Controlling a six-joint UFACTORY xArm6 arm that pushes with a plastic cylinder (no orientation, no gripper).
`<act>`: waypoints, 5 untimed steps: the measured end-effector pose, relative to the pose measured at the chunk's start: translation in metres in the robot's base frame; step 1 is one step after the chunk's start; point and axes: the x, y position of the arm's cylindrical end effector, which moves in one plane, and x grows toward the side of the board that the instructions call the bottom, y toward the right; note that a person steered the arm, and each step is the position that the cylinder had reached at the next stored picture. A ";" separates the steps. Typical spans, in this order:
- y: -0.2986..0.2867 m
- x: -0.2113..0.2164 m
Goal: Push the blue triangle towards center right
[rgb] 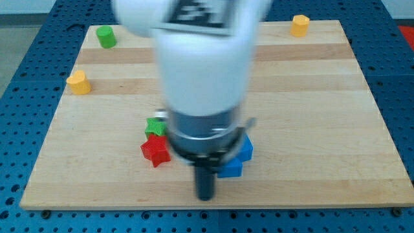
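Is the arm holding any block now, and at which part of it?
Nothing is held: the arm ends in a plain rod. My tip stands just left of the blue blocks.

the white, blurred xarm6 arm (pixel 197 58) hangs down from the view's top, filling the middle of the frame. below its pale body sits a grey and black collar (pixel 206 136), from which the straight dark rod (pixel 205 178) drops upright. my tip (pixel 205 198) is at the rod's lower end.
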 end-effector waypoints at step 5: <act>0.053 -0.012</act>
